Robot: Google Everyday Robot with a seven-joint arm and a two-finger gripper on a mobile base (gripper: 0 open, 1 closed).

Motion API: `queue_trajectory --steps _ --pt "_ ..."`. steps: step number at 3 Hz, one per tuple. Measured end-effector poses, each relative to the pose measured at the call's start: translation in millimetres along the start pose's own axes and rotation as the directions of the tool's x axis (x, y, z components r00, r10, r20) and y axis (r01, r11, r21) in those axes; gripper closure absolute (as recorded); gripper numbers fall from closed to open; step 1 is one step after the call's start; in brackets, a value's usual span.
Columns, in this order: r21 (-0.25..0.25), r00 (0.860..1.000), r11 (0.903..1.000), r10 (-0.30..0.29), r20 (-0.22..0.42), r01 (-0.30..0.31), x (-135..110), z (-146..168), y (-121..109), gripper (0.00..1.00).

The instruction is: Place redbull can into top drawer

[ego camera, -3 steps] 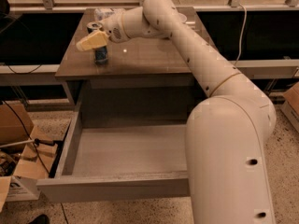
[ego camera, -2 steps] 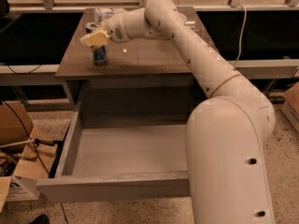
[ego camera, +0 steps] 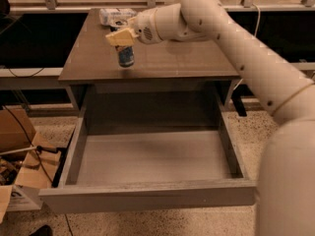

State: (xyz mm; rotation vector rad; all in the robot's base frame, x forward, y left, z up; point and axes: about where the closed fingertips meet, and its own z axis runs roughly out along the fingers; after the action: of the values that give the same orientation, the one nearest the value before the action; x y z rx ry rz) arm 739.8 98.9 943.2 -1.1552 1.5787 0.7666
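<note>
While the redbull can (ego camera: 126, 57) is held upright above the counter (ego camera: 187, 63) behind the open top drawer (ego camera: 152, 156), the gripper (ego camera: 120, 36) sits on its top; it has clamped. Pickup looks in hand; next, carry it forward over the drawer.

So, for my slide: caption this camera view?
Gripper holding the redbull can above the table; top drawer open below.
</note>
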Motion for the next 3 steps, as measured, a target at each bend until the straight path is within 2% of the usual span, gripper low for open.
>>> queue_trajectory --steps 1,2,3 --pt "0.015 0.999 0.9995 -0.027 -0.044 0.028 5.2 -54.3 31.4 1.00" --pt "-0.001 0.998 0.9998 -0.022 -0.064 0.022 41.9 -99.3 85.5 1.00" --pt "-0.014 0.997 0.9998 -0.015 -0.077 0.014 78.1 -110.7 118.0 1.00"
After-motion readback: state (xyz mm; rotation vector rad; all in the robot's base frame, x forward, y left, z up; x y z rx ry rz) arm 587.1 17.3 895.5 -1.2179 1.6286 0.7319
